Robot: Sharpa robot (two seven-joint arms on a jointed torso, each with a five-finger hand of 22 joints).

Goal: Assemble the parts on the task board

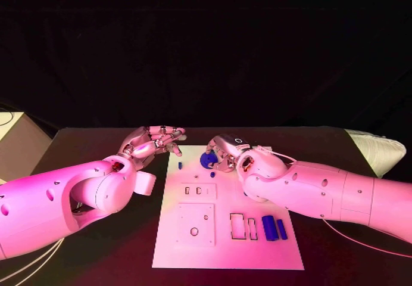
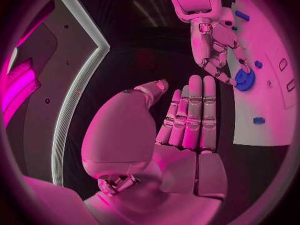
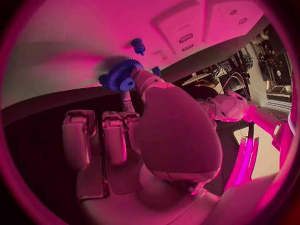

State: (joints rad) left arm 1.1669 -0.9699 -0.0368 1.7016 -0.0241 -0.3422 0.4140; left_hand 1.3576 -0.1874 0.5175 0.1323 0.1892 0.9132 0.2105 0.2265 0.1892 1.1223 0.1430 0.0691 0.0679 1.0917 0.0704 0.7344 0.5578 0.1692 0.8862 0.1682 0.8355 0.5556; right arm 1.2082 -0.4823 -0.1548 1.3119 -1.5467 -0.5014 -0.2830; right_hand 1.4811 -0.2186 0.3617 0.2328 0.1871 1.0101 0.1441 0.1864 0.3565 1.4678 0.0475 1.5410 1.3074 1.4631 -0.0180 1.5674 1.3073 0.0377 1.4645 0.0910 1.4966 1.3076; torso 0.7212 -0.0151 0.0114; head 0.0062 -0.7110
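— Nearest the camera, what is seen on the task board point(image 1: 225, 253)?

— Two blue bars point(image 1: 274, 227) are seen lying side by side at the near right, just beside two narrow slots point(image 1: 242, 227). A raised plate point(image 1: 196, 223) with a small hole is set to their left.

— Where is the part being worked on?

— A blue gear point(image 3: 122, 75) is held at the board's far end, pinched at the fingertips of the right hand point(image 1: 230, 153). A small blue peg point(image 3: 138, 46) is seen standing on the board just in front of it.

— And the left hand point(image 1: 155, 142)?

— It is held off the board's far left corner with nothing in it; its fingers are shown straight and together, the thumb apart.

— What could go wrong from here?

— The gear is gripped by its edge only, so it may well be tilted as it is lowered; a tilted bore would probably be jammed on its post. If the pinch is loosened too soon, the gear could be dropped and rolled off the far edge. The small peg nearby could also be knocked by the fingers.

— Is the seat for the gear visible?

— It cannot be told; it is hidden by the hand.
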